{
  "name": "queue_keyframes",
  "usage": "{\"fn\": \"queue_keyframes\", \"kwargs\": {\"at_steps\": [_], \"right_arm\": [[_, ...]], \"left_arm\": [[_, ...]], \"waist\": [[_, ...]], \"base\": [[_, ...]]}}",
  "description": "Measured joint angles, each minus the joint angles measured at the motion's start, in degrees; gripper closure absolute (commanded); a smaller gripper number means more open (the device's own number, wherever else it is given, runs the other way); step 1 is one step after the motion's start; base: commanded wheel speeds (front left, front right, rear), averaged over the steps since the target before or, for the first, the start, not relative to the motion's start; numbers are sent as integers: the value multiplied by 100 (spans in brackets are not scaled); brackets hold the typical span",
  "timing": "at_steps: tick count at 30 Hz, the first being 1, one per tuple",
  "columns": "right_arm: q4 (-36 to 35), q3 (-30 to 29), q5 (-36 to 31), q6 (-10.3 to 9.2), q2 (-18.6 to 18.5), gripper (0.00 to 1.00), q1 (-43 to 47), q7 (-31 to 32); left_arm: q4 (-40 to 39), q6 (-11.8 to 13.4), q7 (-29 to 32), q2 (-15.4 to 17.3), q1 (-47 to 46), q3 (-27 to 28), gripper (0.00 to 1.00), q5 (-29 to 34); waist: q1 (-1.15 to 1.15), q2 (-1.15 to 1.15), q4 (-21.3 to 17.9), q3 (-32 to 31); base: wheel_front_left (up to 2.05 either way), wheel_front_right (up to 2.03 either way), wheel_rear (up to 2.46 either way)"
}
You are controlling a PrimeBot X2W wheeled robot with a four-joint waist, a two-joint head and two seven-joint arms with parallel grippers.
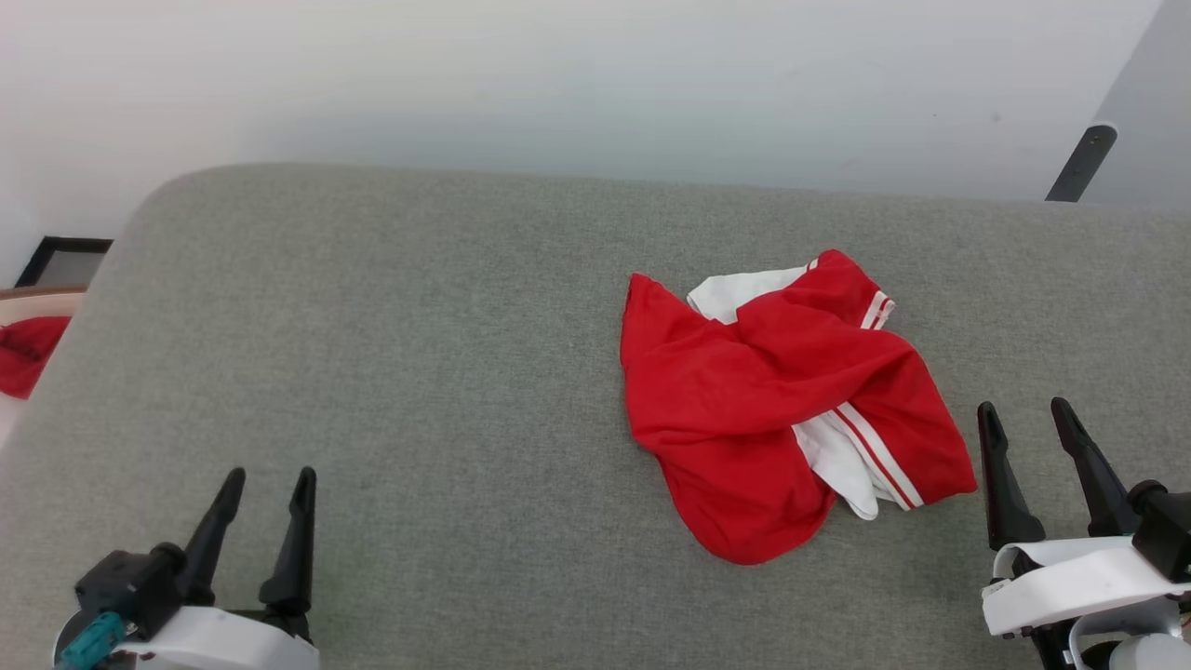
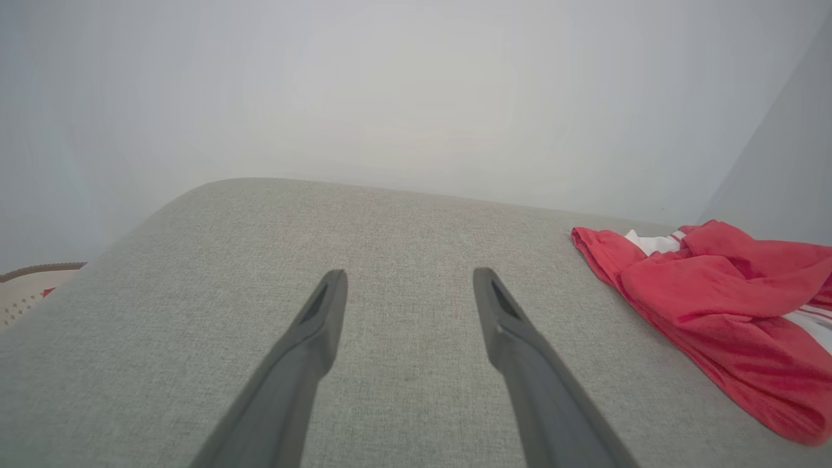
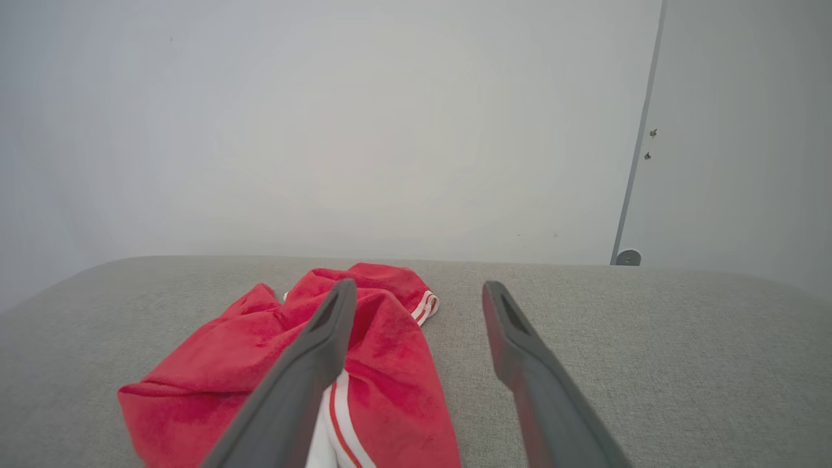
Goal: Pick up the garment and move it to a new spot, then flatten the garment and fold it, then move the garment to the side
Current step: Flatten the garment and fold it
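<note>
Opening step: the pick-up has not yet begun. The crumpled red-and-white jersey (image 1: pixel 772 409) lies on the grey cushion (image 1: pixel 419 372), just left of the right gripper (image 1: pixel 1023 408) and well right of the left gripper (image 1: pixel 272 475). Both have their fingers spread and hold nothing. The next move probably calls for reaching in and pinching a raised fold.

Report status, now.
Left gripper, right gripper open, empty. Garment crumpled on grey cushion, right of centre, untouched. Only bare cushion between it and right gripper.
</note>
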Motion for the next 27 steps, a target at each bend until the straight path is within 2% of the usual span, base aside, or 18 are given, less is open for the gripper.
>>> {"fn": "queue_keyframes", "kwargs": {"at_steps": [3, 6, 13, 17, 20, 24, 27], "right_arm": [[-14, 62, -8, 0, -38, 0, 0, 58], [-54, 428, -18, 0, -255, 0, -22, 320], [-308, 2012, -116, 1, -1443, 0, -559, 1611], [-527, 2893, 100, 2, -2182, 0, -922, 2583], [-734, 3345, 398, 4, -2640, 0, -1111, 3231], [-990, 3689, 647, 3, -3023, 0, -1360, 3735], [-1014, 3889, 714, 3, -3148, 0, -1603, 3944]], "left_arm": [[-12, -5, 0, -34, 2, 32, 0, 37], [-36, -7, 0, -89, 2, 42, 0, 45], [-43, -24, 0, -277, -76, 74, 0, 86], [-25, -24, 0, -369, -145, 16, 0, 87], [-22, -24, 0, -425, -209, -24, 0, 85], [-32, -24, 0, -498, -265, -35, 0, 76], [-54, -24, 0, -527, -371, -51, 0, 75]], "waist": [[0, 0, -8, 17], [0, 0, -1, 68], [0, 0, 144, 269], [0, 0, 263, 427], [0, 0, 365, 542], [0, 0, 474, 711], [0, 0, 526, 864]], "base": [[0, 0, 0], [0, 0, 0], [0, 0, 0], [0, 0, 0], [0, 0, 0], [0, 0, 0], [0, 0, 0]]}}
